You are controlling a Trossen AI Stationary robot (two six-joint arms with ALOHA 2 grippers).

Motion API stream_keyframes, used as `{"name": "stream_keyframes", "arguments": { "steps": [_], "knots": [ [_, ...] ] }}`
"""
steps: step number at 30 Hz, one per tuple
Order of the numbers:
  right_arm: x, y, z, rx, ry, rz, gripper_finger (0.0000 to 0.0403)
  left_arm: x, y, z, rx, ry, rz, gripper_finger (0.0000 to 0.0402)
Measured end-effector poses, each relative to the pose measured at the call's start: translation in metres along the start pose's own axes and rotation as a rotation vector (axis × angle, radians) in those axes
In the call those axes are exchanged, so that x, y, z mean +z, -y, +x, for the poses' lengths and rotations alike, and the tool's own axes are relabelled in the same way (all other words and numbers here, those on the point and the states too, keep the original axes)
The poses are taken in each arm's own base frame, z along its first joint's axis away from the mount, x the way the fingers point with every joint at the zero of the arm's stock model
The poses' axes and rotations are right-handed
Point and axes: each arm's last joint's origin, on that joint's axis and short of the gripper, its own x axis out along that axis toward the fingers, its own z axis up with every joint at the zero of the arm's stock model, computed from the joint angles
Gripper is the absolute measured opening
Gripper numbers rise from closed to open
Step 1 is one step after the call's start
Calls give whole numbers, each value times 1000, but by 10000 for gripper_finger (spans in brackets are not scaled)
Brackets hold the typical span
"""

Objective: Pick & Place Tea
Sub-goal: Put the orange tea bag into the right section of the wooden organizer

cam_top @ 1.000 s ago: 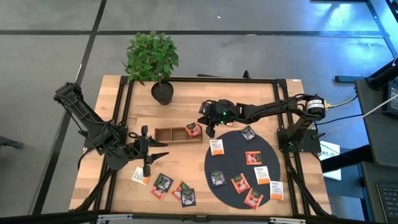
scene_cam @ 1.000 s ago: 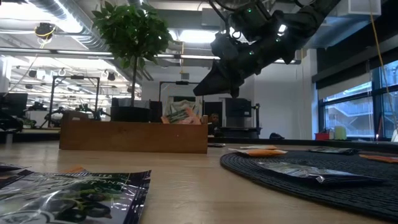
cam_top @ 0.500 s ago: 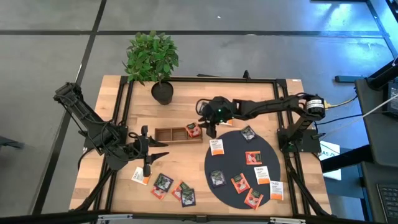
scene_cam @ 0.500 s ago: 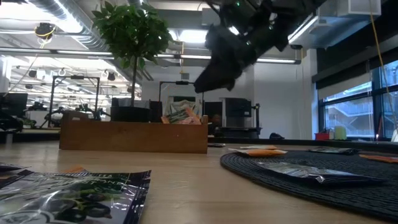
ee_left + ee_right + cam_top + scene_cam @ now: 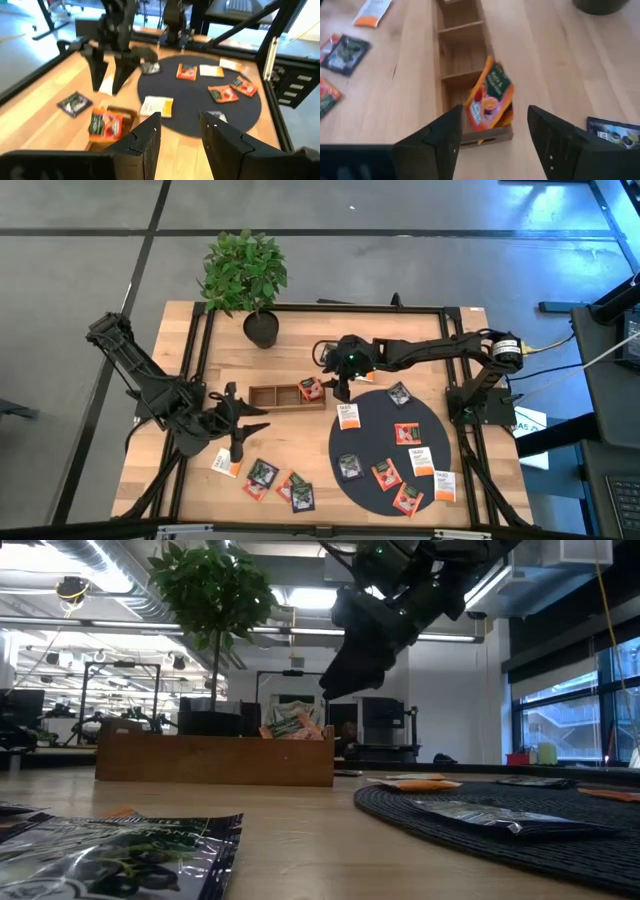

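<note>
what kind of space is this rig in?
Probably an open robotics lab or workshop: a light wooden table in a black metal frame on grey concrete floor, with exposed ceiling ducts and more workbenches behind.

The bench [image 5: 200,480] is pale wood with visible plank grain, smooth and lightly sheened, framed in matt black metal rails [image 5: 330,308]. The tray [image 5: 460,65] is darker brown wood, plain and matt. The round mat [image 5: 520,830] looks woven and ribbed, dull black. The sachets [image 5: 130,855] are crinkled glossy foil catching light. Both arms [image 5: 150,385] are matt black.
</note>
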Motion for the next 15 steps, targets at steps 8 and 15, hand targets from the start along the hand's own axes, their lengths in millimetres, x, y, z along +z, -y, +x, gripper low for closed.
{"name": "stream_keyframes", "arguments": {
  "steps": [8, 15],
  "knots": [
    [13, 4, -5, 9, 40, 32, 178, -7, -5, 0, 36, -51, -4, 131],
    [12, 10, 10, 49, 35, 68, 161, -8, -6, 0, 41, -56, 6, 136]
  ]
}}
